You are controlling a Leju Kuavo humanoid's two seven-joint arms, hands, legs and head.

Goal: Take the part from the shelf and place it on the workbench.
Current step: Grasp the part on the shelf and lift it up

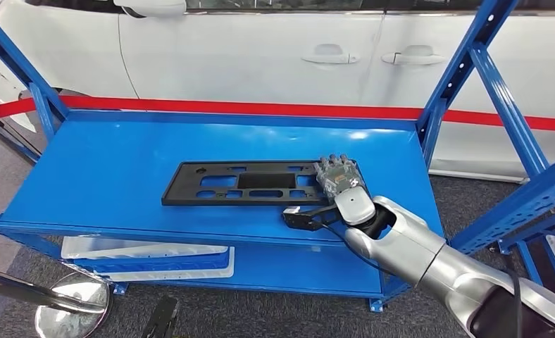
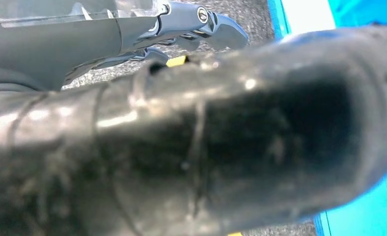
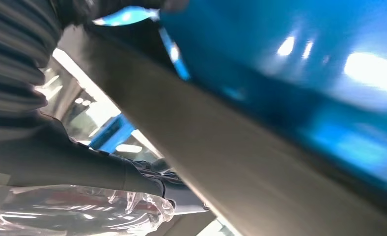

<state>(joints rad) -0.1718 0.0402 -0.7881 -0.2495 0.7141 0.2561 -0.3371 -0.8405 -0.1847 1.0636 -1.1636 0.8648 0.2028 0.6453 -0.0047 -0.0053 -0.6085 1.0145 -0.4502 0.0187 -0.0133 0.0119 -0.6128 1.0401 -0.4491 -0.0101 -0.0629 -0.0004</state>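
Hand [image 1: 341, 184] over part [image 1: 246, 182] end

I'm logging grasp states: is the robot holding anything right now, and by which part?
The right hand grips the black part at its right end, fingers on top, thumb under the near edge.

We've got a white car [image 1: 275, 49] parked right behind the blue rack, a red stripe [image 1: 275, 108] running along it, grey carpet floor [image 1: 0, 176], and glare spots on the paint.
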